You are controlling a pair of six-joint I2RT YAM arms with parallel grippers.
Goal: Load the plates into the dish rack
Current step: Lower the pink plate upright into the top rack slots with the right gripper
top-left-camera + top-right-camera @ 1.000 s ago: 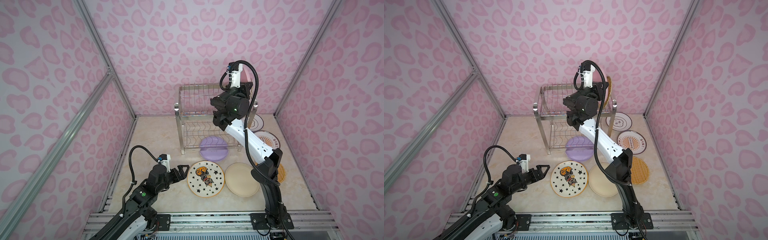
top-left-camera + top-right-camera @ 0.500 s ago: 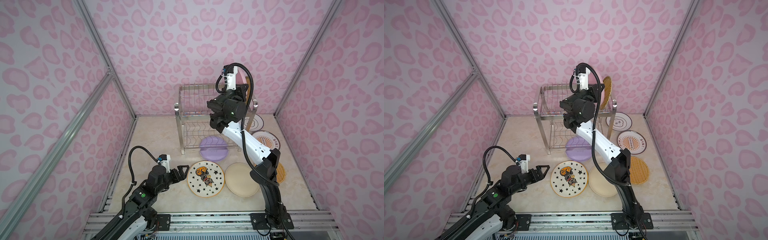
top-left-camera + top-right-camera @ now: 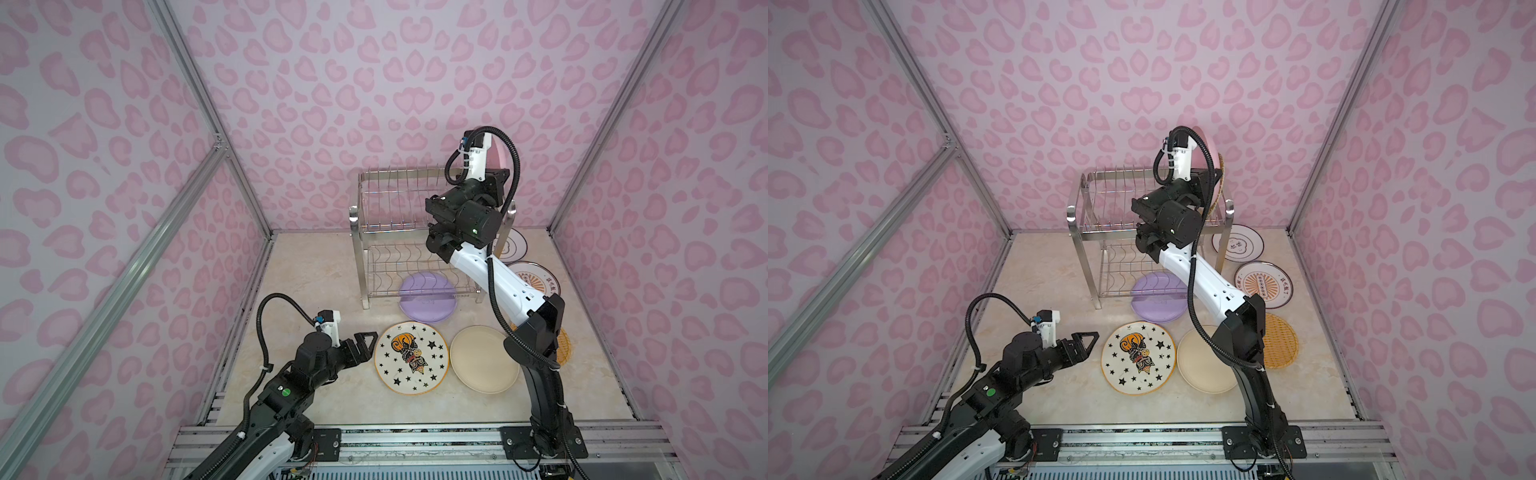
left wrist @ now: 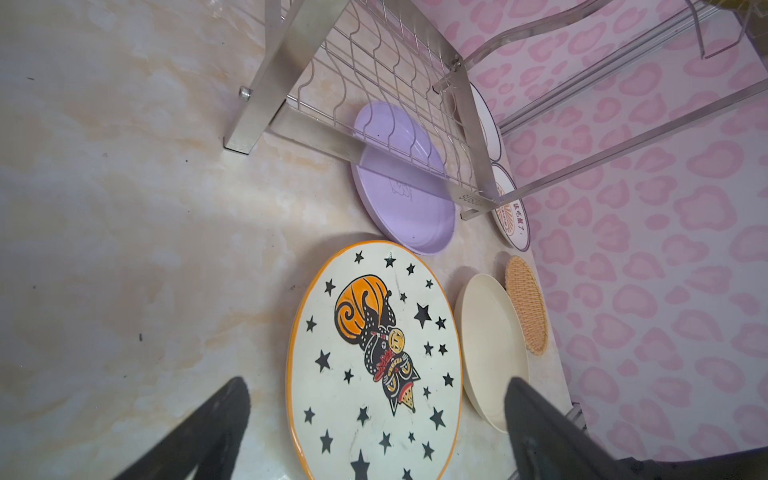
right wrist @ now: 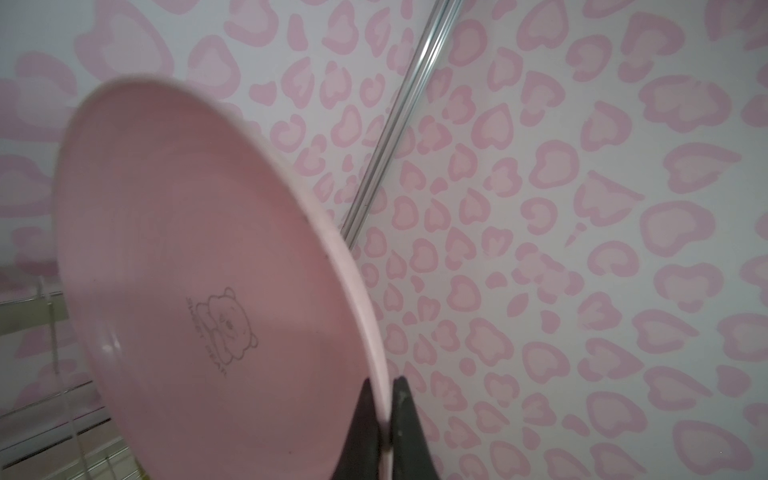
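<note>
With the round pink plate (image 5: 187,249) being racked, the right hand (image 5: 384,417), clamped on its rim, holds it on edge above the top tier of the shiny steel wire dish rack (image 3: 390,226), so it likely needs lowering squarely between two prongs, while the left hand (image 3: 363,344) gapes empty.

dish rack (image 3: 359,257): shiny steel wire | wicker plate (image 3: 1281,340): woven, rough

From above, the right arm (image 3: 1204,282) hides most of the pink plate (image 3: 1212,149) up at the rack (image 3: 1100,233), and part of a wicker plate (image 3: 1282,341) near the right edge of the tabletop (image 3: 1050,266). In the right wrist view the pink plate's far rim blurs, and the right fingers (image 5: 365,428) gripping it are cut off.
</note>
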